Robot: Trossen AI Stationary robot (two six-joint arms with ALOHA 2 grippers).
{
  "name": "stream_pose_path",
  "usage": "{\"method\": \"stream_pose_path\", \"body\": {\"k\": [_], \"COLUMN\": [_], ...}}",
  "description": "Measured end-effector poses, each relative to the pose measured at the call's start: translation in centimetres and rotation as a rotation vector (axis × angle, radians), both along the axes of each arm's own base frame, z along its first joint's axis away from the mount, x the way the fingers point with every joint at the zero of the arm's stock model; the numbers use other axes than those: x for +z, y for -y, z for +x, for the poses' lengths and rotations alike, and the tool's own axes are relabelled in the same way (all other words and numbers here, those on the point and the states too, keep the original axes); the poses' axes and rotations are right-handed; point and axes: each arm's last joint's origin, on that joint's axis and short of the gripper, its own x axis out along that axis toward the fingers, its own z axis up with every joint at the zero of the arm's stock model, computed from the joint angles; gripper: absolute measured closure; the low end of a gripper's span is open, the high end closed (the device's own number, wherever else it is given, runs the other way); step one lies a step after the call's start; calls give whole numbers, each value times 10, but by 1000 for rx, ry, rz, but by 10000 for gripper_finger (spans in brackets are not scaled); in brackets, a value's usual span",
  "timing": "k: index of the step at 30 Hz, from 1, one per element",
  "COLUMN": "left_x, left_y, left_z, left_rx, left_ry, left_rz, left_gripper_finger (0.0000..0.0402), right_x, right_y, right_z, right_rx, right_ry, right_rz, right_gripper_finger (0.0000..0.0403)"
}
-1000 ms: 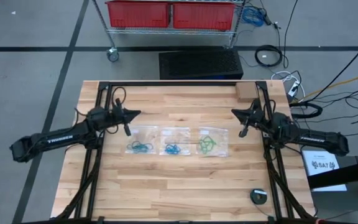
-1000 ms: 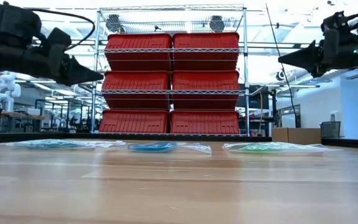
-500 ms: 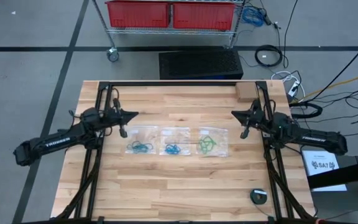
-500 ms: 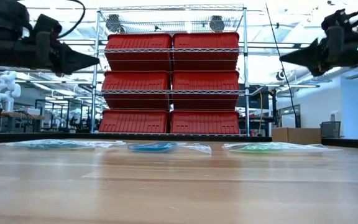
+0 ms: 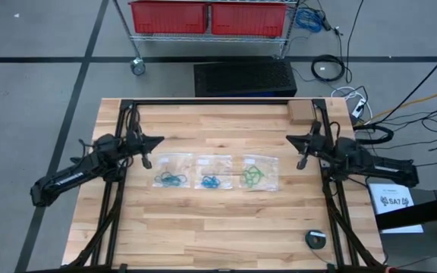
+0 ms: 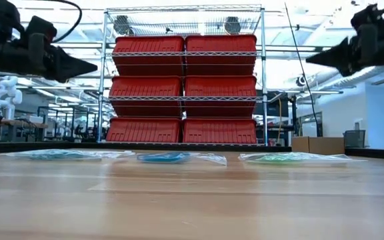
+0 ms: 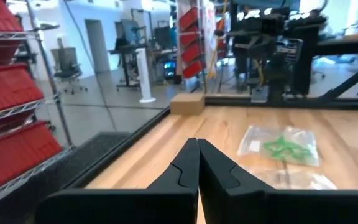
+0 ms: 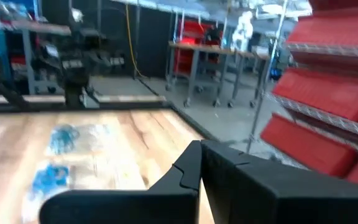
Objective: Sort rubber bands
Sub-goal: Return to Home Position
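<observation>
The rubber bands lie in three clear plastic bags in a row at the table's middle: teal ones on the left, blue ones in the middle, green ones on the right. The green ones also show in the left wrist view. My left gripper hangs shut above the table's left part, pointing level toward the right edge, with nothing in it. My right gripper hangs shut above the right part, pointing toward the left edge, with nothing in it. Both stand well above the bags in the low view.
A small cardboard box sits at the table's far right corner. A round dark object lies near the front right corner. A wire shelf with red bins stands beyond the far edge. Black frame rails run along the table's edges.
Both arms have drawn back and risen a little. My left gripper has gone toward the table's left edge, my right gripper toward the right edge, both shut and level all the while. The bags have kept still.
</observation>
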Motion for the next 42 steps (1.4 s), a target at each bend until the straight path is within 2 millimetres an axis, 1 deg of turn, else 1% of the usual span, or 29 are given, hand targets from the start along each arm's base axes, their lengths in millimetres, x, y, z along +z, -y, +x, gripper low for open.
{"method": "stream_pose_path", "body": {"k": [3,8,14,16,19,42], "left_x": [-2,-4,-5,-5,-5,-5], "left_y": [-1,-3,-4,-4,-4,-4], "left_z": [0,2,1,1,1,1], "left_rx": [32,61,115,113,112,107], "left_ry": [-22,-60,-68,-48,-35,-34], "left_rz": [8,18,6,-48,-82,-84], "left_gripper_finger": [400,400,400,400,400,400], "right_x": [-11,-25,-24,-24,-24,-23], "right_y": [1,2,2,2,2,2], "right_z": [2,5,5,5,5,5], "right_rx": [-36,-39,-38,-36,-35,-35], "right_ry": [-39,-96,-88,-88,-86,-84], "right_rz": [26,46,47,47,48,49], "right_gripper_finger": [403,403,403,403,403,403]}}
